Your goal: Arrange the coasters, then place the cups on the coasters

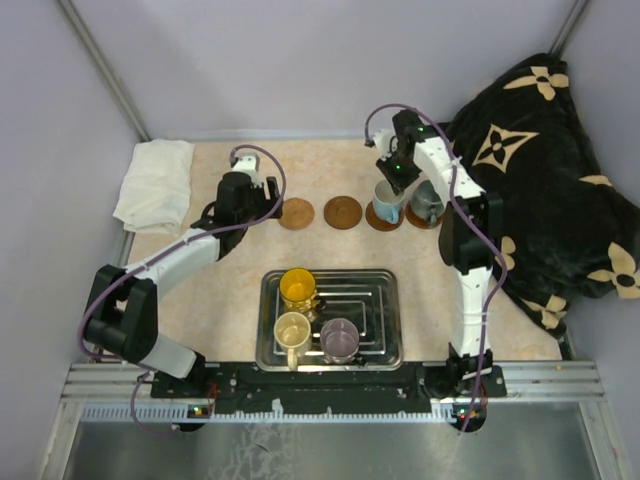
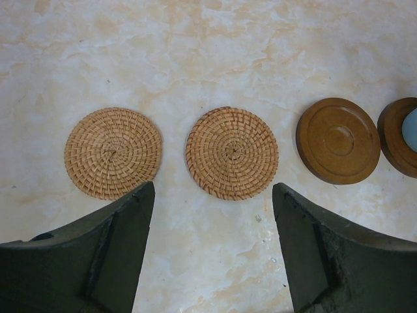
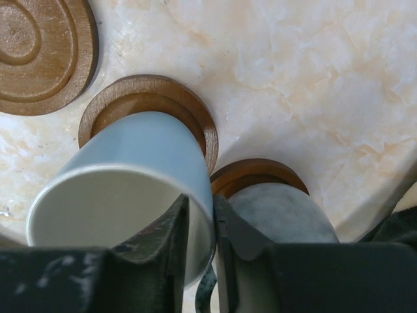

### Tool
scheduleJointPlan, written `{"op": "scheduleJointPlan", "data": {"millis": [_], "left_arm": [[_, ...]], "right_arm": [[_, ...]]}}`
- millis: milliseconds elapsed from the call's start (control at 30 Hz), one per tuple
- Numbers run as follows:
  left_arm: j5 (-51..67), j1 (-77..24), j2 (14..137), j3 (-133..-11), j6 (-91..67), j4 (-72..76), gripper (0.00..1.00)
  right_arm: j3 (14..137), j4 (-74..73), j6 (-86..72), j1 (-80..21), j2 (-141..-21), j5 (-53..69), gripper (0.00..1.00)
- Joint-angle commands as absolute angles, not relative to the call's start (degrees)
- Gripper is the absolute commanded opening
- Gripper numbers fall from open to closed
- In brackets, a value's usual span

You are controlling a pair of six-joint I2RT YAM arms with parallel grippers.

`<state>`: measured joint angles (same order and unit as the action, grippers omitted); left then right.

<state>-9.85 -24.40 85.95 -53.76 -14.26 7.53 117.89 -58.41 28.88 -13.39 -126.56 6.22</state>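
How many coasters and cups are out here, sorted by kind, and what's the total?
Woven coasters: 2
Wooden coasters: 3
Cups: 5 (3 in the tray, 2 on wooden coasters)
Total: 10

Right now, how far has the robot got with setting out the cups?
Done: two woven coasters and three wooden coasters form a row; the dark grey-green cup stands on the end one. In hand: the right gripper straddles the light-blue cup at its rim, on its coaster. To do: the yellow cup, cream cup and purple cup wait in the steel tray; the left gripper hovers open.
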Motion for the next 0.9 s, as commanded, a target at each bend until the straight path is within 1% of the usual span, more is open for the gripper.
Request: {"op": "scheduleJointPlan", "data": {"millis": [0, 67, 100, 233, 367, 567, 867], "left_arm": [[-9.9, -24.7, 86.8, -56.1, -13.6, 8.3, 0.80], [-9.8, -24.6, 87.4, -56.5, -13.5, 8.2, 0.80], [-9.7, -24.7, 87.5, -56.7, -13.4, 8.1, 0.79], [-9.1, -24.7, 87.8, -56.9, -13.5, 8.4, 0.80], [-9.1, -24.7, 87.7, -56.6, -13.6, 8.3, 0.80], [-9.1, -24.7, 87.0, -55.4, -14.0, 8.3, 0.79], [-9.5, -24.7, 86.3, -54.6, -14.0, 8.5, 0.79]], "right_arm": [[118.0, -57.6, 29.2, -15.0, -126.6, 5.1, 0.24], [117.9, -57.3, 29.0, -15.0, -126.5, 4.7, 0.25], [117.9, -57.0, 28.8, -15.0, -126.3, 4.1, 0.27], [118.3, -56.3, 28.1, -15.0, -126.3, 2.0, 0.45], [119.1, -55.4, 27.1, -15.0, -126.2, 0.2, 0.54], [120.6, -54.0, 25.6, -15.0, -126.0, -1.6, 0.57], [123.0, -54.4, 24.5, -15.0, -125.3, 0.3, 0.58]]}}
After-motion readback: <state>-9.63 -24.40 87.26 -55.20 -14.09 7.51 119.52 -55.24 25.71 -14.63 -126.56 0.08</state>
